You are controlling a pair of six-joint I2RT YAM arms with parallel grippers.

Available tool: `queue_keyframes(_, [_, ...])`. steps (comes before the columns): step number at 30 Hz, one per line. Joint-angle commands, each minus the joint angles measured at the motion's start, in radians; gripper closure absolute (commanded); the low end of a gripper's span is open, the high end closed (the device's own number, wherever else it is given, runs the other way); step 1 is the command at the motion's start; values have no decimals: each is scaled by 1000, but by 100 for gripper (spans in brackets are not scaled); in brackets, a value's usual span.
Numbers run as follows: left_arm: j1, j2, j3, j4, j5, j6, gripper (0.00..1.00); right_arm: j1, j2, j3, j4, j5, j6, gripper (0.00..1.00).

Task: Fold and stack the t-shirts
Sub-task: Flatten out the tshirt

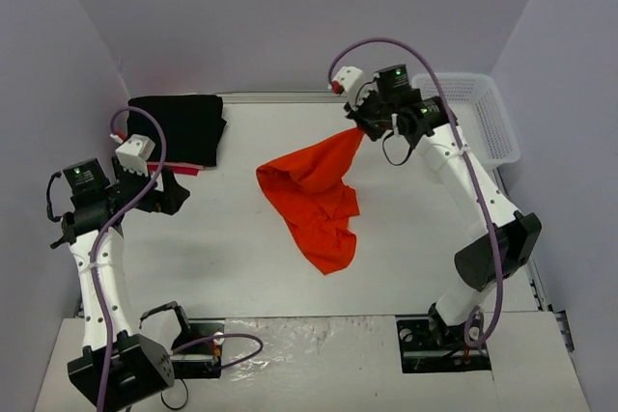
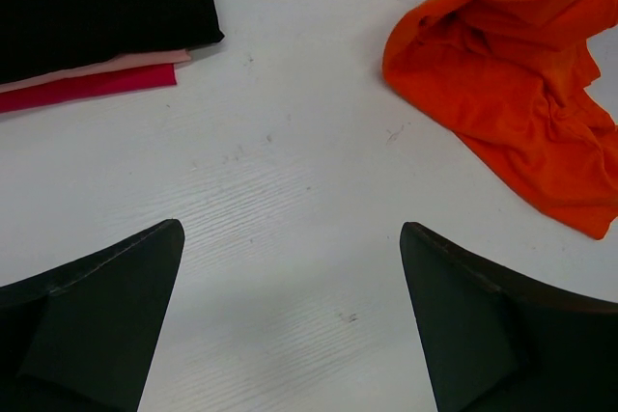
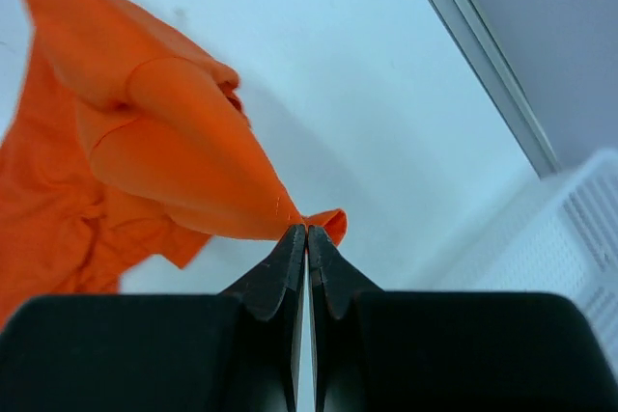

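Seen from above, the right gripper point(image 1: 361, 128) hangs over the far middle of the table point(image 1: 232, 258). The orange t-shirt point(image 1: 314, 195) trails from it toward the near left, its lower bulk crumpled on the surface. The right wrist view settles the grip: both fingers are clenched on a small corner of the orange cloth, with a tip of fabric poking past them. The white mesh basket point(image 3: 579, 238) lies off to the right. The left gripper point(image 2: 292, 227) hovers at the left side, jaws spread wide with nothing between them. Its wrist view shows the folded black t-shirt point(image 2: 97, 7) lying on the pink-red t-shirt point(image 2: 87, 86), whose edge peeks out beneath. Overhead, only a red sliver shows there.
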Motion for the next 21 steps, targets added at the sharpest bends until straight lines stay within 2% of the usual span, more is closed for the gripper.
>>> queue_keyframes(1, [-28, -4, 27, 20, 34, 17, 6, -134, -34, -81, -10, 14, -17, 100])
queue_keyframes(6, [-149, 73, 90, -12, -49, 41, 6, -266, -115, -206, 60, 23, -32, 100])
queue_keyframes(9, [-273, 138, 120, -20, -107, 64, 6, -306, -146, -294, 100, 46, -43, 100])
queue_keyframes(13, [-404, 261, 206, -44, -69, 77, 6, -338, -166, -351, 125, 44, -43, 100])
queue_keyframes(14, [-483, 324, 228, -57, -55, 75, 5, -344, -167, -363, 128, 44, -43, 100])
queue_keyframes(16, [-540, 385, 287, -90, -5, 63, 3, -347, -164, -372, 132, 46, -38, 100])
queue_keyframes(17, [-604, 439, 303, -106, 6, 69, 1, -352, -164, -378, 132, 46, -35, 100])
queue_keyframes(18, [-638, 459, 315, -123, 9, 83, 3, -355, -161, -381, 134, 44, -34, 100])
queue_keyframes(19, [-674, 475, 326, -141, -21, 116, 7, -355, -160, -384, 137, 40, -31, 100])
queue_keyframes(21, [-795, 508, 318, -132, -87, 143, 7, -358, -158, -392, 137, 40, -28, 100])
